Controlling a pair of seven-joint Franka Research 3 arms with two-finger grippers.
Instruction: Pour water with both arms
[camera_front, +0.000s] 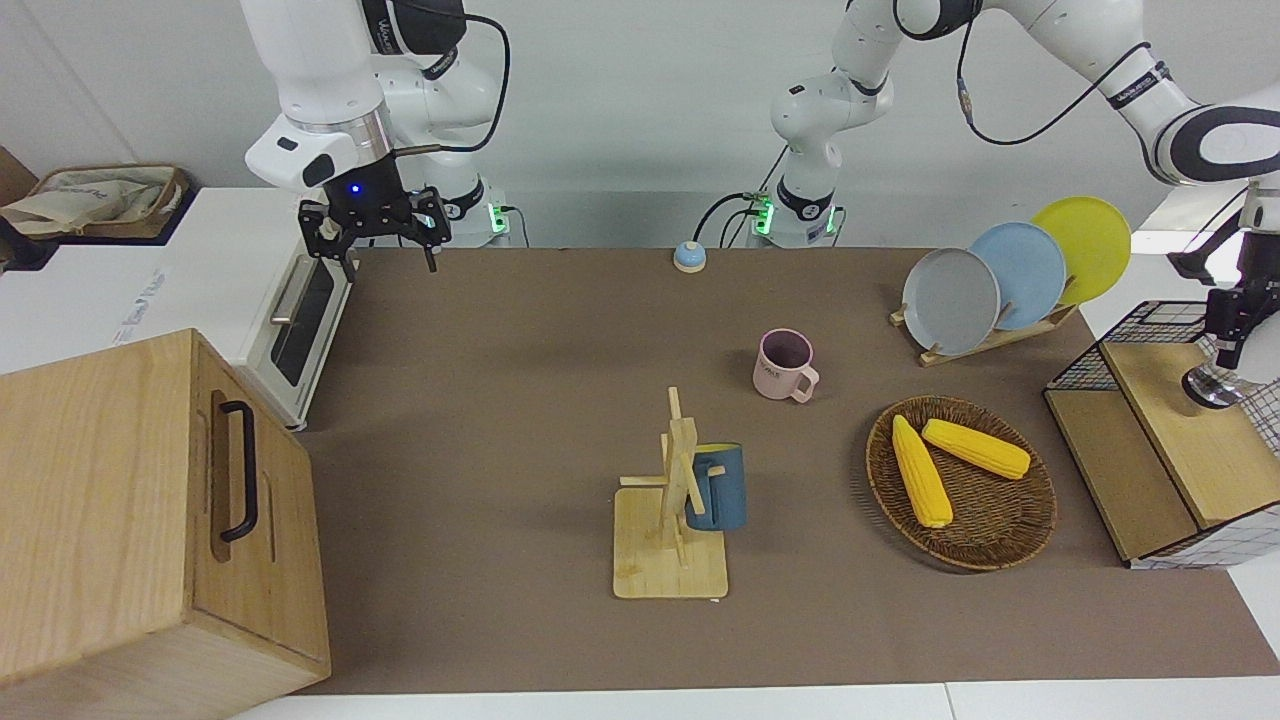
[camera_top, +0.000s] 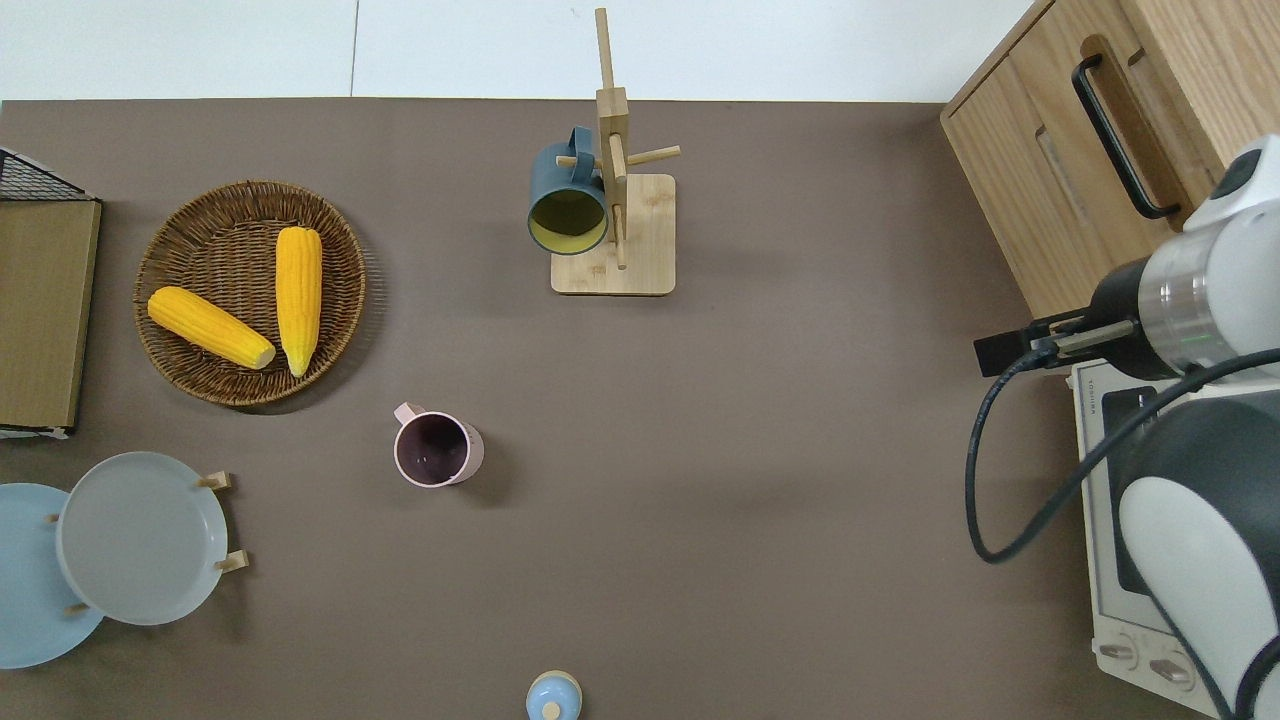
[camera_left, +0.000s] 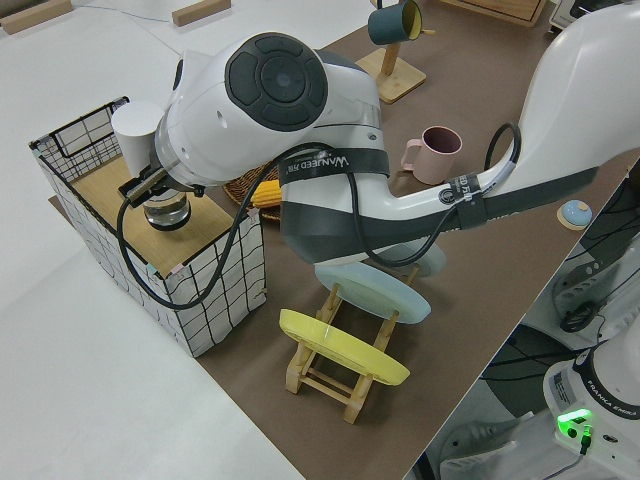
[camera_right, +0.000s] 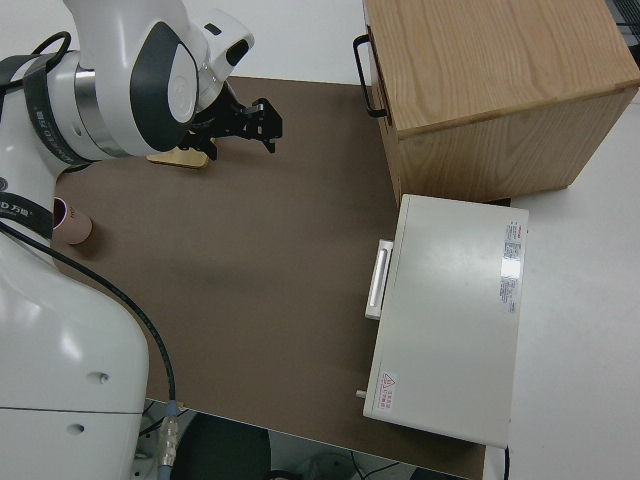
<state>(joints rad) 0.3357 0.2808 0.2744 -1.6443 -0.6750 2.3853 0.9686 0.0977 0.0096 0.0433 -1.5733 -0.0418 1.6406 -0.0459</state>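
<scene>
Left end effector (camera_front: 1228, 345) gripping a glass (camera_front: 1212, 388); right one (camera_front: 378, 230) spread, over brown table mat (camera_front: 520, 400).

The dark band on the left arm (camera_left: 330, 165) reads "WANEED ROB", the rest curving out of sight. The base by the green light (camera_left: 610, 395) says "FRANKA EMIKA". "TOSHIBA" stands on the white oven (camera_top: 1090, 400). The pink mug's (camera_front: 783, 365) lettering is illegible.

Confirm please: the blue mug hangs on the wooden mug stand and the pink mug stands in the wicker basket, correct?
Not quite. The pink mug stands on the table mat; the wicker basket holds two corn cobs, as the overhead view shows. The blue mug does hang on the wooden mug stand.
</scene>
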